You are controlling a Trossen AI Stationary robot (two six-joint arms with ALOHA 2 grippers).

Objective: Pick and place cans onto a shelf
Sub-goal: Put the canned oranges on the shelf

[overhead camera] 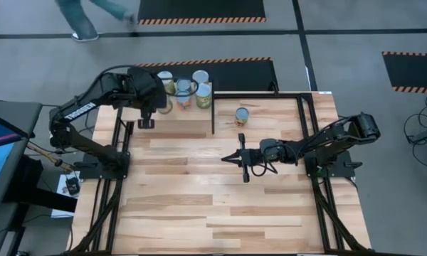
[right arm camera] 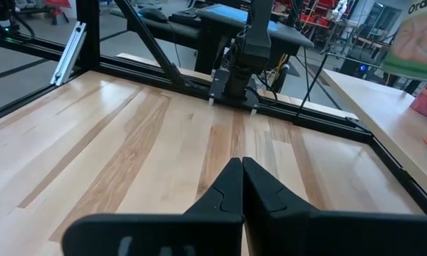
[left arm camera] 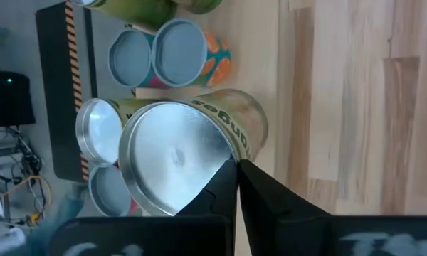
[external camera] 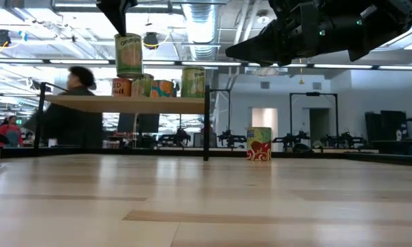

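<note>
Left gripper (left arm camera: 235, 174): arm reached over the shelf (external camera: 89, 103), fingers pinched onto the rim of a green-labelled can (left arm camera: 178, 153), held clear above the cans standing beneath it. Low and right wrist views show that can (external camera: 128, 55) hanging above the shelved cans (external camera: 161, 87); left wrist view alone shows their lids (left arm camera: 156, 53) just beyond it.

Right gripper (overhead camera: 235, 158): arm stretched low over mid-table, fingers closed together, holding nothing. One lone can (overhead camera: 241, 116) stands on the tabletop (overhead camera: 199, 199) near it, beside the shelf. A person (external camera: 72, 103) shows behind.
</note>
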